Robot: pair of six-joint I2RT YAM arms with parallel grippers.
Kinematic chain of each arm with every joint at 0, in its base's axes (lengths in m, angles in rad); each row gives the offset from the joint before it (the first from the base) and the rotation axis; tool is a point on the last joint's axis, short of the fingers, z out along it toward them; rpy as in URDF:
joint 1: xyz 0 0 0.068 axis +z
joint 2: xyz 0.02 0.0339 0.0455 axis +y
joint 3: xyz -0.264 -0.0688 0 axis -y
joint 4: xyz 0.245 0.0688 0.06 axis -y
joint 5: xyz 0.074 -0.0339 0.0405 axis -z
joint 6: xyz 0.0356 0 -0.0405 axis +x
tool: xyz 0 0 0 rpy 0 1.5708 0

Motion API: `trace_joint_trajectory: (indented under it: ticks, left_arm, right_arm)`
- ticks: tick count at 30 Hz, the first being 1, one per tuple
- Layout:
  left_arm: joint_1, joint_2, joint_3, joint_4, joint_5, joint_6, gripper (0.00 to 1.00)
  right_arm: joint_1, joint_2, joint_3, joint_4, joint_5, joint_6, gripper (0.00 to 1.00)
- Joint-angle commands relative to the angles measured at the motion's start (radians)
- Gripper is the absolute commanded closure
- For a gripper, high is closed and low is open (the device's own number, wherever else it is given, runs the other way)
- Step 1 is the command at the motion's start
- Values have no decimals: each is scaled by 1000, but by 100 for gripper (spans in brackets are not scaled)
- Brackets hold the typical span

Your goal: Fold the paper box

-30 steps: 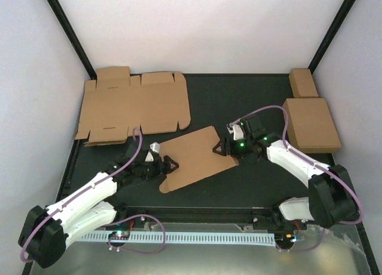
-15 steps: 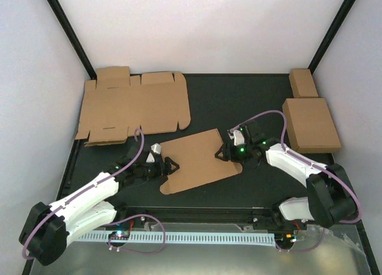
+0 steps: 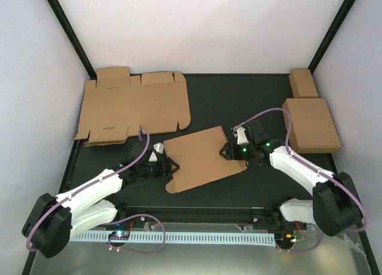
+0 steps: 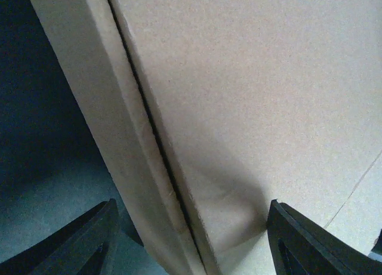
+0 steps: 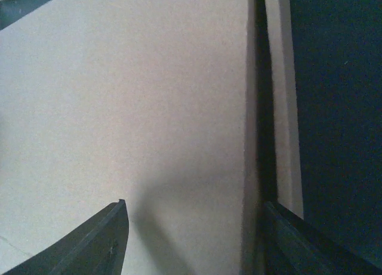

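Observation:
The paper box (image 3: 203,158) lies mid-table as a brown cardboard sheet folded over on itself, two layers flat on the black mat. My left gripper (image 3: 173,166) is at its left edge. In the left wrist view the layered cardboard edge (image 4: 250,96) runs between the spread fingers of that gripper (image 4: 191,239), which stands open. My right gripper (image 3: 225,151) meets the right edge. In the right wrist view the top panel (image 5: 119,108) fills most of the frame. The gripper (image 5: 194,239) is open astride the panel's edge, one finger over the panel and the other beyond the edge.
A flat die-cut cardboard sheet (image 3: 134,108) lies at the back left. A folded squarish box (image 3: 310,124) and a small oblong box (image 3: 303,82) sit along the right wall. A white cable rail (image 3: 197,237) runs along the near edge.
The folded cardboard has shifted a little to the right and turned slightly. My left gripper barely moved and its jaws narrowed a bit. My right gripper moved slightly back and right.

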Motion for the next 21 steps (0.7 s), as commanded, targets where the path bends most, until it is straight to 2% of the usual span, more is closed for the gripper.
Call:
trace_joint_trajectory:
  ticks: [1, 4, 11, 21]
  left_arm:
    - [4, 50, 13, 72, -26, 51, 32]
    - [4, 102, 29, 105, -24, 77, 35]
    - [3, 184, 75, 137, -45, 144, 41]
    - [3, 276, 81, 221, -39, 196, 50]
  right_arm:
    - [-3, -92, 8, -57, 114, -43, 33]
    - [-2, -136, 15, -84, 160, -53, 27]
    - [-3, -158, -6, -71, 227, -40, 26]
    - [-37, -50, -137, 91, 167, 23, 39]
